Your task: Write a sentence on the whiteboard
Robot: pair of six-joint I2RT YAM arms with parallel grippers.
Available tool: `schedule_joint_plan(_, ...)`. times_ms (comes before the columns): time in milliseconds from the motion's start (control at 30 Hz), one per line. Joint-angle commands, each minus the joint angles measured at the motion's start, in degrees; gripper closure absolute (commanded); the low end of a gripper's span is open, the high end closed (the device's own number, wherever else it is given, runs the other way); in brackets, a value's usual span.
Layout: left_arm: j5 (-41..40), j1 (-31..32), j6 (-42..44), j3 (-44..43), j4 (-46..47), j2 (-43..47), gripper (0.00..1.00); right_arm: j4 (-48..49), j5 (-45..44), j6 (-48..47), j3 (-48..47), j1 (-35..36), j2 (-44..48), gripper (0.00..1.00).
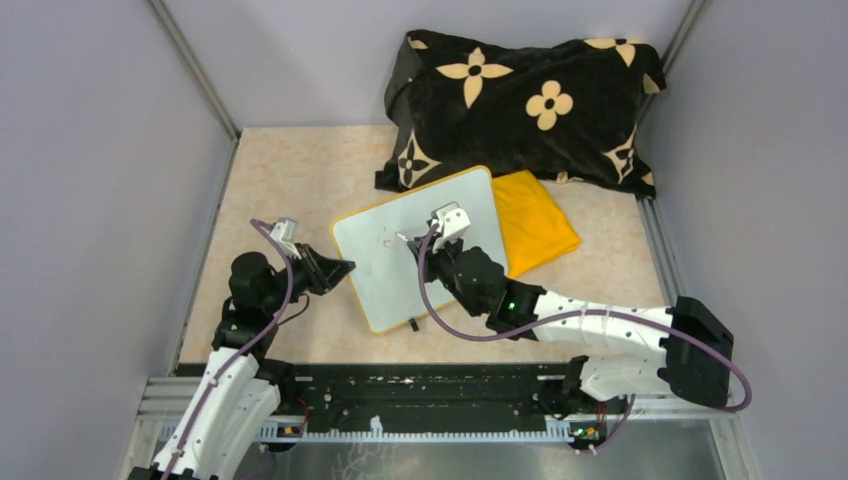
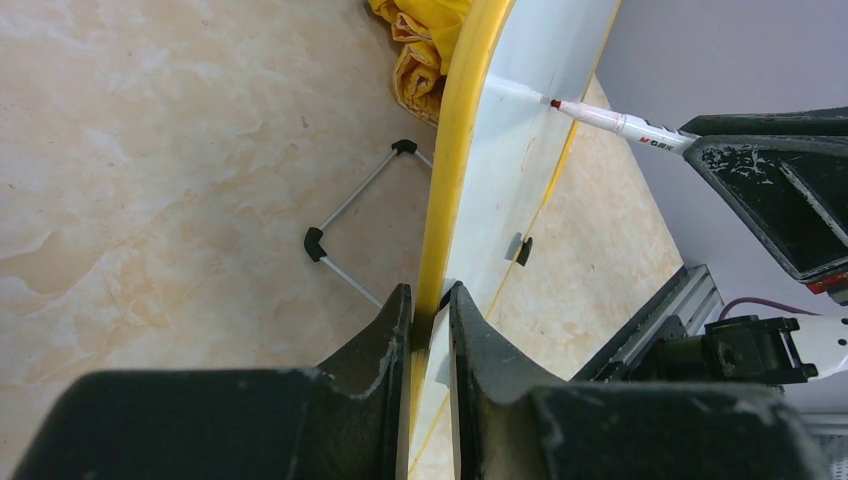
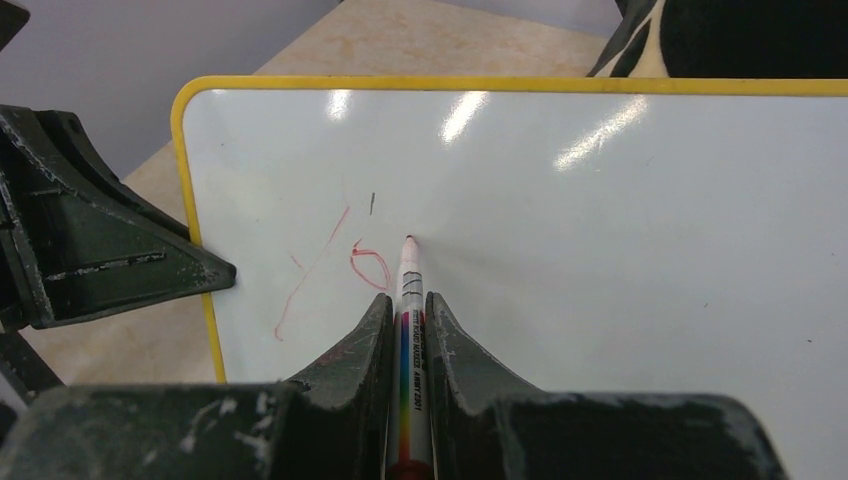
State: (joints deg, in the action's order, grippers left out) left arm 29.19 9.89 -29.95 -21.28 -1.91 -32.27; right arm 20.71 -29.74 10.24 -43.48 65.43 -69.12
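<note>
Right gripper (image 3: 405, 302) pinches a white red-tipped marker (image 3: 411, 268), tip at twelve o'clock touching the white yellow-rimmed whiteboard (image 3: 620, 230); red strokes (image 3: 368, 266) at nine; left gripper (image 2: 430, 296) clamps its rim.

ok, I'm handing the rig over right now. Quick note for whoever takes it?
Left claw: shut on the left rim of the board, which stands tilted.
Right claw: shut on the marker, tip on the board, towards its left side.
Done: only a few red strokes, a slant and a small loop; no readable word.
Left: nearly the whole sentence.
Yellow cloth lies at the board's right edge.
</note>
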Motion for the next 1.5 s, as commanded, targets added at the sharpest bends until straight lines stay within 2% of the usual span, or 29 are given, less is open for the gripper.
schedule_joint_plan(0,-0.9,-0.2,0.2,0.1,0.9,0.5,1.00,0.9,-0.1,0.7,0.6,-0.6,0.1,1.00)
schedule_joint_plan(867,-0.6,-0.2,0.2,0.1,0.9,0.5,1.00,-3.0,-3.2,2.5,3.8,-1.5,3.1,1.00)
schedule_joint_plan(1467,0.4,-0.2,0.2,0.3,1.1,0.5,1.00,-1.5,-2.3,0.1,-0.7,-2.4,0.5,1.00)
